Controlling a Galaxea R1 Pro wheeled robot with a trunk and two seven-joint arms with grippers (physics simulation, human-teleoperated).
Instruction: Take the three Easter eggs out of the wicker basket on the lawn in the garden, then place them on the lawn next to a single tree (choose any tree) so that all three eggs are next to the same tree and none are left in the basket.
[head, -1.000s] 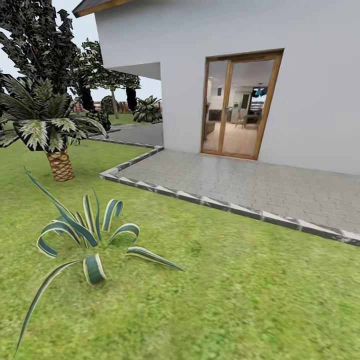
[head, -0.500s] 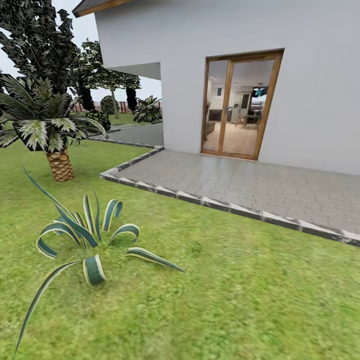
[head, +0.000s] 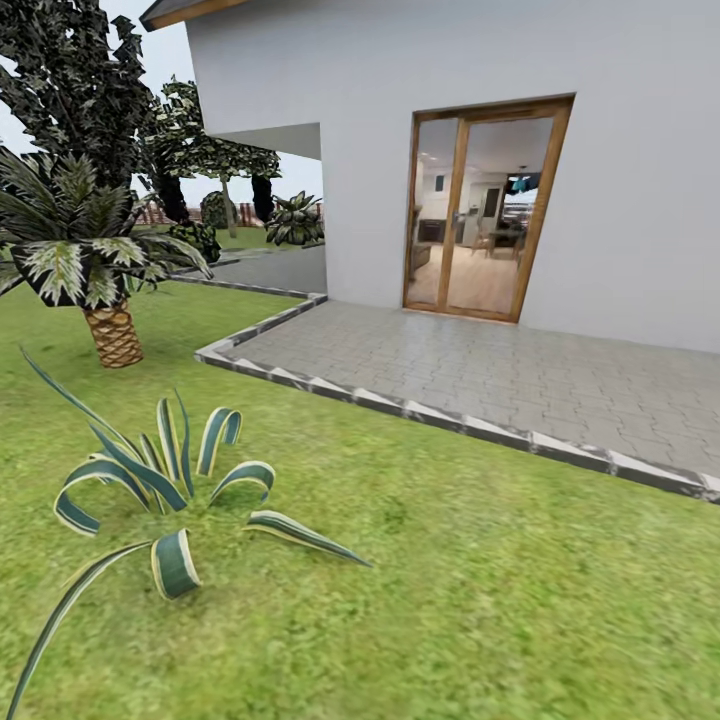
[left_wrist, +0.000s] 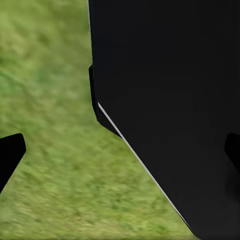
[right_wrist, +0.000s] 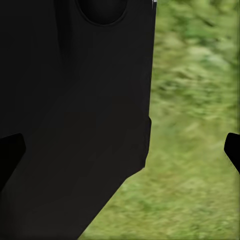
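Searching for the basket seems to be the step in hand: the robot stands on the lawn (head: 470, 590) and nothing of the task has begun, as far as I can judge. The head view looks over grass toward a white house (head: 450, 60) with a wooden glass door (head: 480, 210) and a grey paved patio (head: 500, 370). A striped agave plant (head: 165, 480) grows near the robot at the left, and a short palm (head: 85, 260) stands further behind it. I see no wicker basket and no Easter eggs here, so where they are I cannot tell. The next move calls for turning or driving the base until the basket comes into sight.

The wrist views look down at blurred grass beside a large black body of the robot, which the head view lacks. On the left gripper (left_wrist: 120, 155) and the right gripper (right_wrist: 120, 150) the dark fingers stand far apart at the picture edges, spread and holding nothing.
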